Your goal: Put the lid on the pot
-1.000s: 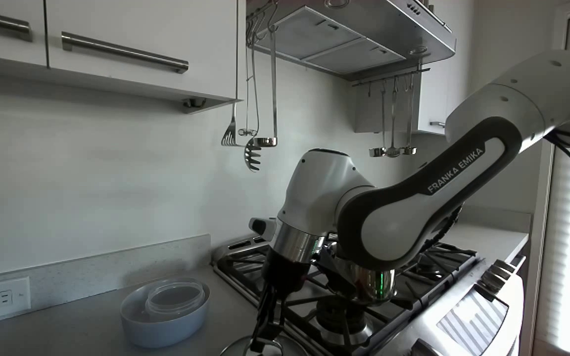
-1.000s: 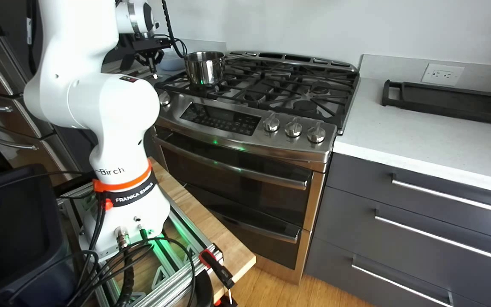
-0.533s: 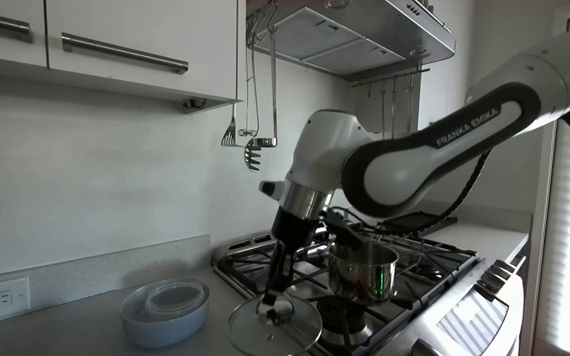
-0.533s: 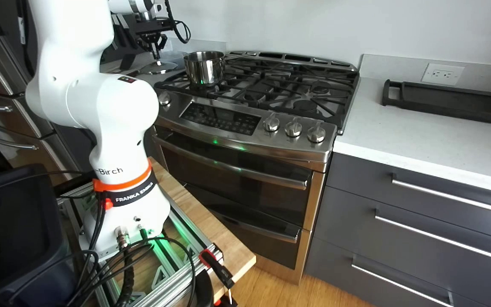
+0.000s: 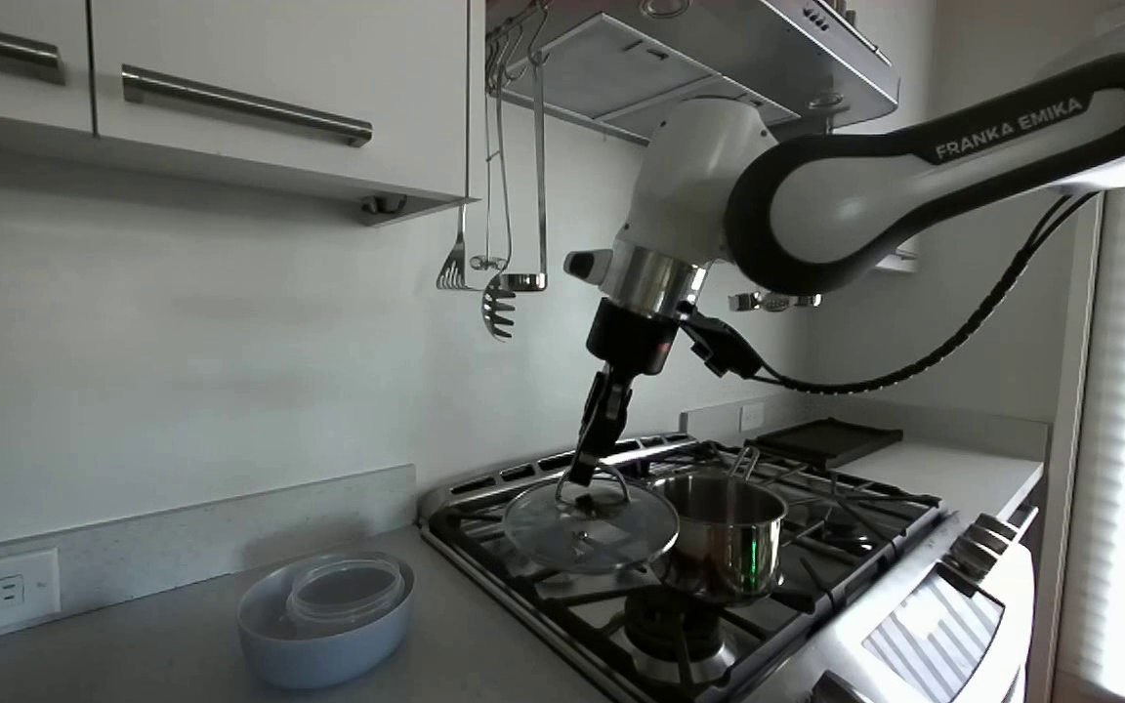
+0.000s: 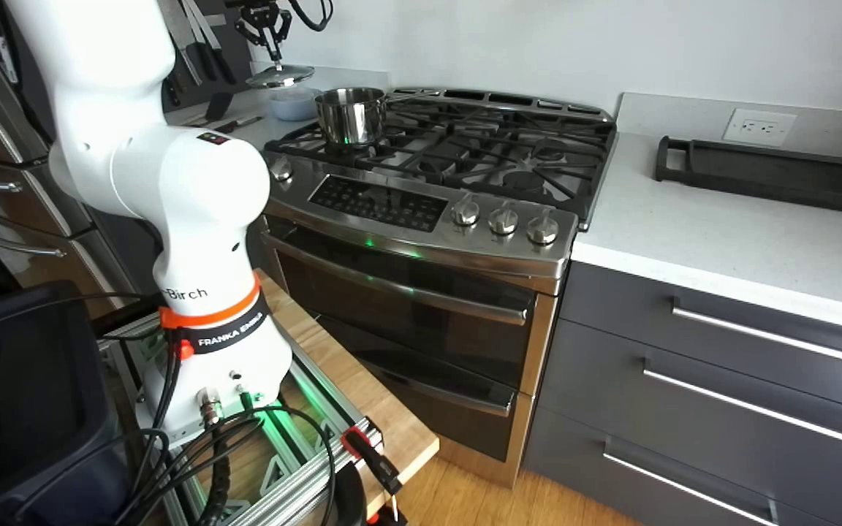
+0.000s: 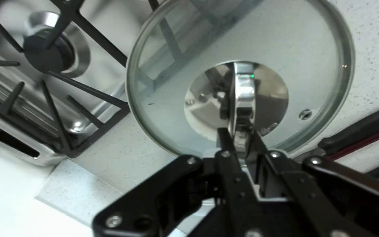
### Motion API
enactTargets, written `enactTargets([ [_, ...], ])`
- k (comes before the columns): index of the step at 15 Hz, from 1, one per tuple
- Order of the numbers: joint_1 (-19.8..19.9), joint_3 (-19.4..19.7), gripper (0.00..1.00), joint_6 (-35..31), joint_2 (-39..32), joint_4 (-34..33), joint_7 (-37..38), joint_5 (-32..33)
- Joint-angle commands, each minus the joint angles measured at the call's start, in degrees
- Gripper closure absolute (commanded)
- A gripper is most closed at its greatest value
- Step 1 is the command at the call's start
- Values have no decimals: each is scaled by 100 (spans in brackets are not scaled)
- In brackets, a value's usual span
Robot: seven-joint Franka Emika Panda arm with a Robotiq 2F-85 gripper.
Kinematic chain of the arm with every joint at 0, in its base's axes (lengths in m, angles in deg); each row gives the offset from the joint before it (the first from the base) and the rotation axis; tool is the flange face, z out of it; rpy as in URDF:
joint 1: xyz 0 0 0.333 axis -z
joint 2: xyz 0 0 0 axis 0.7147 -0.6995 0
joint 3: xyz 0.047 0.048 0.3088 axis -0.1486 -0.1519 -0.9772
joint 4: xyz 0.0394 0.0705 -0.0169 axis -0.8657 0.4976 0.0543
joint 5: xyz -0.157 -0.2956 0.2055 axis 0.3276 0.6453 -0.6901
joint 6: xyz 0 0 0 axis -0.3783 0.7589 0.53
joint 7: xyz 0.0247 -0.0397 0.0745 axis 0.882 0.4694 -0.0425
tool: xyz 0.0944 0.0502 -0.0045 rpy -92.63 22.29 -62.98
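Note:
The lid (image 5: 553, 542) is round clear glass with a thin steel rim and an arched shiny metal handle (image 7: 244, 90). My gripper (image 7: 240, 136) is shut on the handle, one black finger on each side, and holds the lid in the air, slightly tilted in an exterior view. The shiny steel pot (image 5: 724, 561) stands upright and open on a burner; it also shows in an exterior view (image 6: 351, 120). There the lid (image 6: 282, 76) hangs left of the pot and higher than its rim, apart from it. The pot is out of the wrist view.
The stove's black grates (image 6: 450, 146) surround the pot, and its long handle (image 6: 412, 95) reaches toward the wall. Pale blue-white bowls (image 5: 328, 644) stand on the counter beside the stove. Dark-handled knives (image 7: 364, 128) lie on the counter. Utensils (image 5: 499, 303) hang under the hood.
My gripper has lifted the lid up off the counter and carried it toward the stove. The arm has risen, leaving the pot in clearer sight. The pot and bowls have not moved.

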Motion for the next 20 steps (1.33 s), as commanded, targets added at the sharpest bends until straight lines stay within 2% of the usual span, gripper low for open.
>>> enactTargets([
  [1,293,120,96,18,723,509,306,-86],
  [3,431,214,96,-86,946,720,437,-86],
  [4,365,106,85,28,503,308,266,0],
  [9,467,174,85,19,742,538,351,-2],
  [10,466,171,96,19,742,542,358,-2],
  [17,811,403,96,50,1034,755,759,121],
  [20,874,536,96,17,1225,961,628,-116],
])
